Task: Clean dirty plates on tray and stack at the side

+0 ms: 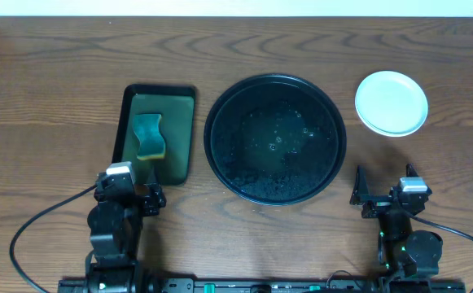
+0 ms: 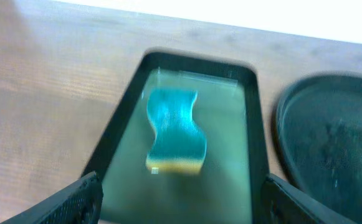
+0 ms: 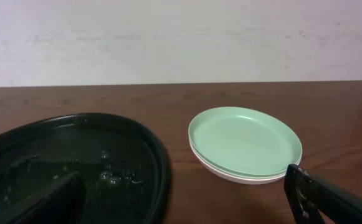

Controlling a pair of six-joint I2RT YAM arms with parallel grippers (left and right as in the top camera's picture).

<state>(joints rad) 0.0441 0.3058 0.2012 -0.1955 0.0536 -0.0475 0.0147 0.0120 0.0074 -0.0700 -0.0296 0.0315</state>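
The round black tray point(image 1: 228, 114) lies mid-table with no plate on it, only wet droplets and specks on its glossy floor; it also shows as the black tray point(image 3: 75, 168) in the right wrist view. The plates point(image 1: 391, 102) sit stacked on the table right of it; the plates point(image 3: 246, 143) show a mint-green one on top and a white edge at the bottom. My right gripper point(image 1: 385, 185) hovers open near the front edge, below the stack; the right gripper point(image 3: 187, 208) holds nothing. My left gripper point(image 1: 130, 189) is open and empty at the front left.
A rectangular dark-green tray point(image 1: 179, 130) left of the black tray holds a teal sponge point(image 1: 149, 136) with a yellow underside. In the left wrist view the sponge point(image 2: 174, 130) lies just ahead of the open left gripper point(image 2: 181, 208). Cables trail along the front edge.
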